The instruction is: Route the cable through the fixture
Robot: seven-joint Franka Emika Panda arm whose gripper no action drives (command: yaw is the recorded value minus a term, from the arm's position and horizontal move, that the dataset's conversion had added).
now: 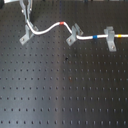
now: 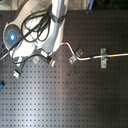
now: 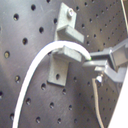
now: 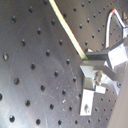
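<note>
The white cable (image 1: 47,28) runs from the first exterior view's right edge through two grey clips, past a red band (image 1: 61,23), to the upper left. My gripper (image 1: 30,26) is shut on the cable there, just above the slim grey fixture (image 1: 25,36). In the first wrist view the cable (image 3: 35,65) arcs up and lies across the fixture's fork (image 3: 62,50), pinched in the gripper (image 3: 92,60). The second wrist view shows the cable (image 4: 67,30), the gripper (image 4: 91,60) and the fixture (image 4: 90,92) below it.
A middle clip (image 1: 74,34) and a broader squat clip (image 1: 110,39) hold the cable further right, with blue (image 1: 82,36) and yellow (image 1: 120,35) bands near them. The black perforated board (image 1: 65,85) spreads below. In the second exterior view the arm (image 2: 45,30) covers the fixture area.
</note>
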